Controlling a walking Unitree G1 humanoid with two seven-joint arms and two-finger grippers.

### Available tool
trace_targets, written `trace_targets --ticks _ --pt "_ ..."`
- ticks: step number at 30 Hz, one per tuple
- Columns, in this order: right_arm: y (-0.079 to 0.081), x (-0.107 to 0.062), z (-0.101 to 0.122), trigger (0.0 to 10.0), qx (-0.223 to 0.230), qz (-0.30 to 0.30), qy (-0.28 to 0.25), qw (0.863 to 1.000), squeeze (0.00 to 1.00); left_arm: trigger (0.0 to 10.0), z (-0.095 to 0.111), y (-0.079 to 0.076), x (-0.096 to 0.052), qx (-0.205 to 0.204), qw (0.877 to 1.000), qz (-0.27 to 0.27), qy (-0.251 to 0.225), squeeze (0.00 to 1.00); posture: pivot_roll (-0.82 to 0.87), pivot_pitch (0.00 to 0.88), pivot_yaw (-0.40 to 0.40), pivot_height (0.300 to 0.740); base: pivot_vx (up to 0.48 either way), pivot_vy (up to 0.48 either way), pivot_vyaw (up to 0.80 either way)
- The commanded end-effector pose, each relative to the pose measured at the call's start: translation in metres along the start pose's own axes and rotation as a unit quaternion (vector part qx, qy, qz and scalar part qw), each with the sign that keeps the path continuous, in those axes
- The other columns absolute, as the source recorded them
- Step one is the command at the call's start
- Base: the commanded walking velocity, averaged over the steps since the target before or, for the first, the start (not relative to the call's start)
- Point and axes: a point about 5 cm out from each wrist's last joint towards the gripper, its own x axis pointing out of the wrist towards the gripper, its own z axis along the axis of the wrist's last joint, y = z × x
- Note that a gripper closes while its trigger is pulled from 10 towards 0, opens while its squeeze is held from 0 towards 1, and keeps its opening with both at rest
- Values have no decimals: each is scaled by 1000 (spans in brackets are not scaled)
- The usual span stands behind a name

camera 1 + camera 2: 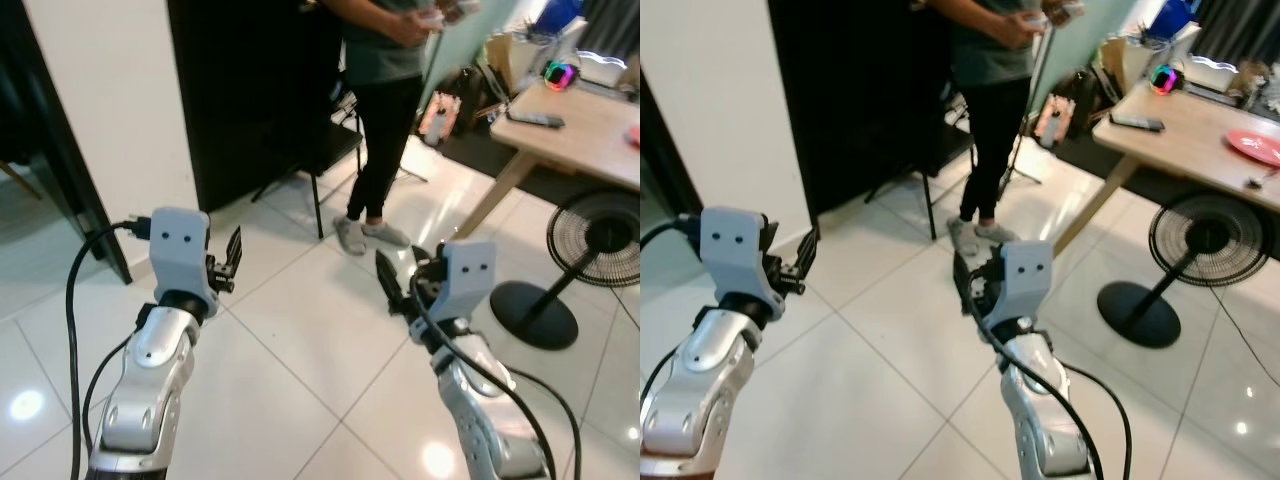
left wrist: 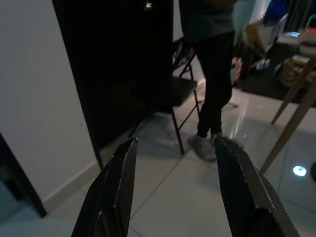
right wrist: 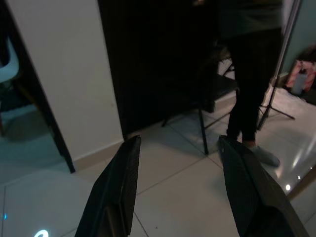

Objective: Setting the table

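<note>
**Table lies ahead and off to the right, nearer the right arm**

The left gripper (image 1: 232, 262) and the right gripper (image 1: 392, 285) are both raised over white floor tiles, each with its two black fingers spread apart and holding nothing (the wrist views show clear gaps between the fingers).

Beyond the right gripper, forward and to its right, stands the light wooden dining table (image 1: 1180, 140), its long edge running away to the right. On it lies a flat pink plate (image 1: 1255, 146).

Between that gripper and the table stands a black pedestal fan (image 1: 1200, 245). Straight ahead of both grippers a person (image 1: 385, 110) stands beside a black folding chair (image 1: 325, 150).

The right arm is judged the closer one to the table.
</note>
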Motion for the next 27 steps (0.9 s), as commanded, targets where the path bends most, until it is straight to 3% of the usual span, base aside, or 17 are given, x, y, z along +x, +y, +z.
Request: trace_targets --ticks 1,5,11,27 --pt "-7 -2 -2 10000 -7 -12 7 1000 0 10000 -5 -3 -1 -13 1000 -4 12 0 -61 26 19 740 0 0 -800" --pt "-7 -3 -3 10000 -11 -11 9 1000 0 10000 -10 -2 -3 -28 999 -10 25 0 -60 26 19 740 0 0 -800" --pt "-9 -5 -12 10000 -22 -15 19 999 0 10000 -16 -9 -5 -41 996 -71 44 0 -59 20 35 740 0 0 -800" --pt "-8 -6 -13 10000 -23 -16 20 999 0 10000 -13 -13 -4 -57 995 -69 40 0 -60 24 32 740 0 0 -800"
